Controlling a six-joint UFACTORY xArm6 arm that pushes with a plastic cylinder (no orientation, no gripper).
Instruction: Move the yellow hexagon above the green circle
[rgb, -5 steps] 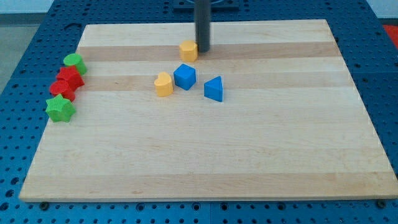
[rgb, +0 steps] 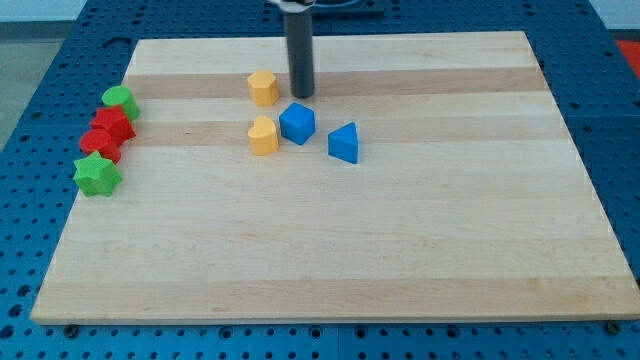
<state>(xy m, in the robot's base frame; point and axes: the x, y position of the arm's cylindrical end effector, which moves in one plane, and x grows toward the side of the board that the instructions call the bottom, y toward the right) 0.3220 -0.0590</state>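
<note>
The yellow hexagon (rgb: 263, 87) lies on the wooden board near the view's top, left of centre. My tip (rgb: 301, 96) stands just to its right, a small gap apart, and just above the blue cube (rgb: 297, 123). The green circle (rgb: 120, 100) sits at the board's left edge, far to the left of the hexagon and slightly lower in the view.
A second yellow block (rgb: 263, 135) lies left of the blue cube, a blue triangle (rgb: 344, 142) to its right. Below the green circle at the left edge sit two red blocks (rgb: 108, 133) and a green star (rgb: 97, 175).
The yellow hexagon has slid to the left and slightly down. My tip has moved left and a little down behind it.
</note>
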